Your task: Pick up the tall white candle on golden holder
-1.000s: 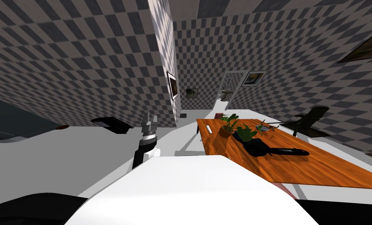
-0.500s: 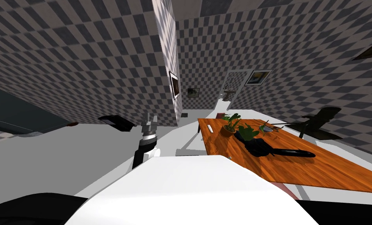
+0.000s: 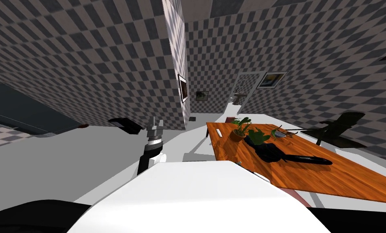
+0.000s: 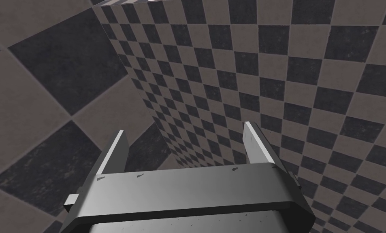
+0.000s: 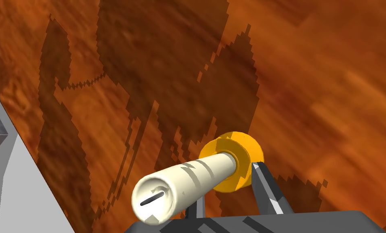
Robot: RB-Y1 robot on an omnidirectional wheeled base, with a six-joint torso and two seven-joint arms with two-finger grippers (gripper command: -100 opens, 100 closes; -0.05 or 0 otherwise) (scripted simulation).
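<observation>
A cream-white candle in a round golden holder lies along my right gripper. The gripper is shut on it, with the fingers pressing at the holder end. It hangs a little above the orange wooden table, close to the table's edge, and the wick end points toward the camera. My left gripper is raised at my left, open, facing a checkered wall.
The orange table stretches away at my right. On it are potted plants, a black object and a flat white item. A dark chair stands beyond it. A checkered wall corner juts out ahead.
My head view has swung a little, shifting the room and table sideways. The left arm has not moved. A thin white bar now shows at my chest's right edge.
</observation>
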